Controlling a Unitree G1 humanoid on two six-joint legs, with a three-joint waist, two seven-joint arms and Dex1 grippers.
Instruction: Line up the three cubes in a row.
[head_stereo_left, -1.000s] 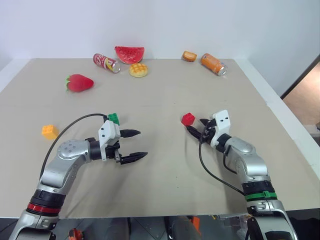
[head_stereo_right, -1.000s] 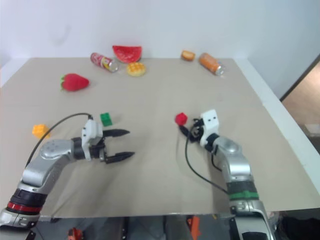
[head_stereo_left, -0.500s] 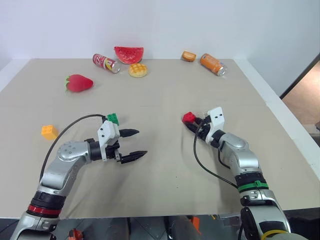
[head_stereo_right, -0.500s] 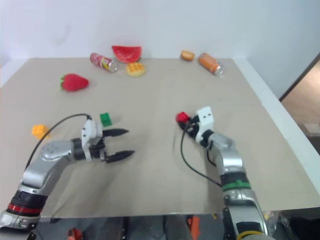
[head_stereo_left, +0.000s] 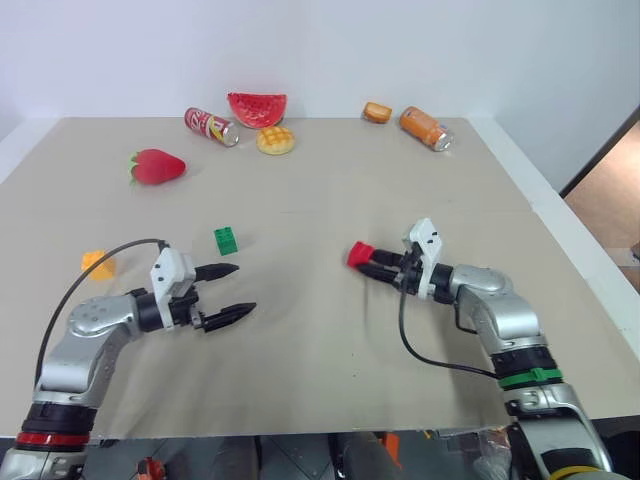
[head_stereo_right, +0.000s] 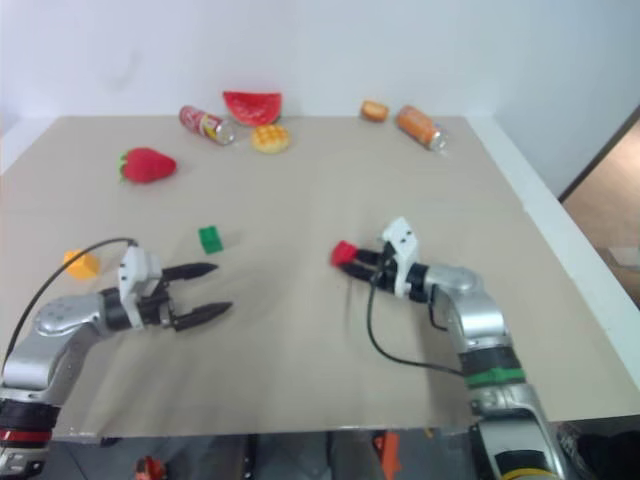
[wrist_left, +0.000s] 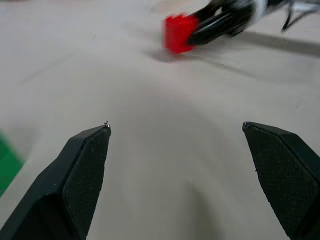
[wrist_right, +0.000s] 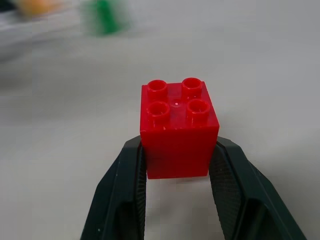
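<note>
Three light, rigid studded cubes: the right tool (head_stereo_left: 372, 266) pinches the red cube (head_stereo_left: 359, 254) by flat sides mid-tabletop; green cube (head_stereo_left: 226, 240) and orange-yellow cube (head_stereo_left: 97, 264) sit toward the left edge; left tool (head_stereo_left: 227, 291) gapes wide.

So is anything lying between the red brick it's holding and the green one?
Nothing visible. The small red studded plastic cube sits pinched in the right gripper, and only bare tabletop separates it from the small green studded plastic cube.

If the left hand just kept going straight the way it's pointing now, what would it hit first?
Probably the red cube, held in the right hand. The left hand points across bare table toward it, though depth is hard to judge.
</note>
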